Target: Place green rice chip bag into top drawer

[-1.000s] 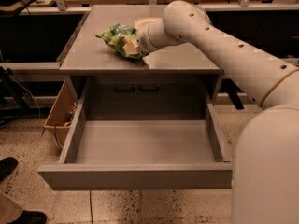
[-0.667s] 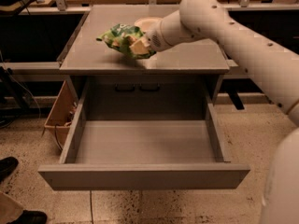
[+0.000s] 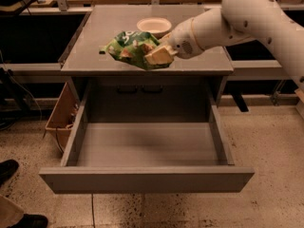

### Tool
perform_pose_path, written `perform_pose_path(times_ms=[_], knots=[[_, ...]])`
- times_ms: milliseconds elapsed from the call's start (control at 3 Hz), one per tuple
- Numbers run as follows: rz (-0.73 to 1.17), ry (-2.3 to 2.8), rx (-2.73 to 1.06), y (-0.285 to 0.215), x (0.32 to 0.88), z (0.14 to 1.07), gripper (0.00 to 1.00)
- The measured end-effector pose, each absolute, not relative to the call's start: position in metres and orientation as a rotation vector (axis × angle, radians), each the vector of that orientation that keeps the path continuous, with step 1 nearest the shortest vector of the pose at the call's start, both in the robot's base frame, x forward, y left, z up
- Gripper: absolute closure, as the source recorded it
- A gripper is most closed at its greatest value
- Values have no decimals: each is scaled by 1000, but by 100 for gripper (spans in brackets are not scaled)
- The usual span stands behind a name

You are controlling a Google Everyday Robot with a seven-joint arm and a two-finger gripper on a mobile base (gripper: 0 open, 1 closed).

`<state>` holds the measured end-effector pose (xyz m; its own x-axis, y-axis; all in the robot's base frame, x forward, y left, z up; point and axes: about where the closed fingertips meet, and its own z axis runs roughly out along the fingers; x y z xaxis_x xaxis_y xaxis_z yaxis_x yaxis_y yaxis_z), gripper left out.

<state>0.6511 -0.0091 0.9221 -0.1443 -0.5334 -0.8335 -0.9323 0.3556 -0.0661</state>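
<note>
The green rice chip bag (image 3: pixel 129 48) is crinkly bright green and is held in the air above the front edge of the grey table (image 3: pixel 95 37). My gripper (image 3: pixel 156 56) comes in from the right on the white arm and is shut on the bag's right side. The top drawer (image 3: pixel 147 177) is pulled fully open below the table top. Its grey inside is bare.
A white bowl (image 3: pixel 153 25) sits on the table behind the bag. A cardboard box (image 3: pixel 59 115) stands on the floor left of the drawer. A person's shoes (image 3: pixel 9 167) are at the lower left. Benches and shelving run behind the table.
The gripper has lifted the bag off the table top and carried it toward the front edge. The white bowl behind it has come into sight.
</note>
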Motion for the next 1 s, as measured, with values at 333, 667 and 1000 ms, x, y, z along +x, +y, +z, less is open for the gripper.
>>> perform_pose_path(times_ms=[333,667,1000], knots=[[691,1785,-1315,-32,625,922,100],[691,1785,-1315,-32,625,922,100],[723,1773,-1347,-26,623,914,100]])
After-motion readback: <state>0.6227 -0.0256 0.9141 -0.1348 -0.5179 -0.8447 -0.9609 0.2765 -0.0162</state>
